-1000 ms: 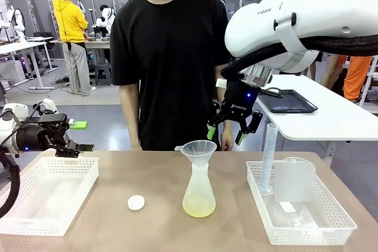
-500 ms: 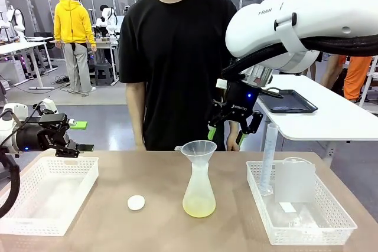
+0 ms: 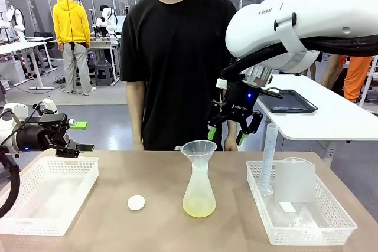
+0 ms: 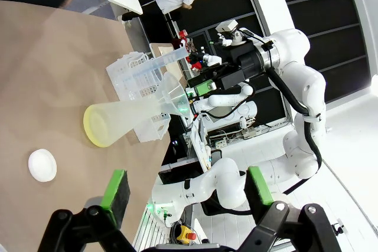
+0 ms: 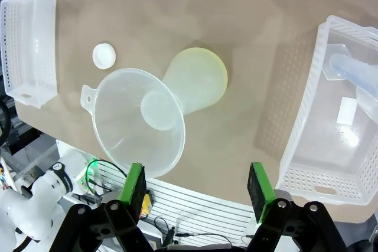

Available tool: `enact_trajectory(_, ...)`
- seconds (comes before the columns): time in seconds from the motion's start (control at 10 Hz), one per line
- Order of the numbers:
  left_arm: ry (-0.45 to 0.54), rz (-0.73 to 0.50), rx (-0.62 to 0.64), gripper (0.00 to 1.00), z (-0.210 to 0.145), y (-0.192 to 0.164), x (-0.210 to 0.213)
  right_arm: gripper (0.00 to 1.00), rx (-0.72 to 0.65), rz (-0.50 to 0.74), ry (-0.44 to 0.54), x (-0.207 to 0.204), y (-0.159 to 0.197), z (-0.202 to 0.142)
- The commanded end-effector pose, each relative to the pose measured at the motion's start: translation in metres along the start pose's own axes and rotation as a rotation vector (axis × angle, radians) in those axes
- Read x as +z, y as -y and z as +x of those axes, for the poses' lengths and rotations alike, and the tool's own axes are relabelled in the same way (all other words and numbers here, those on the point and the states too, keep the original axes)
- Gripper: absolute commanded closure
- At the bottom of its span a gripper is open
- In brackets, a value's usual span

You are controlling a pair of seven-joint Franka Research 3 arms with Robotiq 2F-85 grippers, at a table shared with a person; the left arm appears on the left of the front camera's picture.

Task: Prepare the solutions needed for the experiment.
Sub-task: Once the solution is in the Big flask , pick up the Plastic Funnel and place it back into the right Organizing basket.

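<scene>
R gripper [image 3: 225,136], jaws apart & empty, hangs above funnel [image 3: 199,149]; yellow-green solution [image 3: 199,206] in flask [image 3: 199,184] btm lies below, slightly left. L gripper [image 4: 188,188] also apart, well off left.

Solution [image 3: 199,207] is seen as a shallow layer of clear, pale yellow-green liquid, held at the bottom of a translucent conical flask [image 3: 198,184]. The flask is stood upright near the middle of the table [image 3: 118,228], with a clear funnel [image 3: 199,147] seated in its neck. The liquid surface is level, and most of the flask is left unfilled.
</scene>
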State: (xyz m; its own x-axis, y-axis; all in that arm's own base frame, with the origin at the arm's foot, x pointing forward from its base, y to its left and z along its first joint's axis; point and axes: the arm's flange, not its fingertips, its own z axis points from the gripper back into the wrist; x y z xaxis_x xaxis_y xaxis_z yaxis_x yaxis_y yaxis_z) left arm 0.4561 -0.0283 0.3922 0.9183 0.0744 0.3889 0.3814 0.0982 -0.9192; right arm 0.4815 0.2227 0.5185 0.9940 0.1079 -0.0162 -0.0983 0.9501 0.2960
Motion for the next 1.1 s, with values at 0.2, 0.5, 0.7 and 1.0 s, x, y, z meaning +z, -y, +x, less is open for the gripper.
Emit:
enact_trajectory(0.2,0.004,-0.001,-0.019,0.0,0.0,0.0,0.001,0.13,-0.026,0.009,-0.014,-0.008,-0.006,0.004)
enact_trajectory(0.5,0.004,-0.001,-0.019,0.0,0.0,0.0,0.001,0.13,-0.046,0.009,-0.03,-0.02,-0.008,0.001)
enact_trajectory(0.7,0.004,-0.001,-0.019,0.0,0.0,0.0,0.001,0.13,-0.051,0.024,-0.049,-0.015,-0.012,0.003)
enact_trajectory(1.0,0.004,-0.001,-0.019,0.0,0.0,0.0,0.001,0.13,-0.021,0.015,-0.044,-0.018,-0.007,0.001)
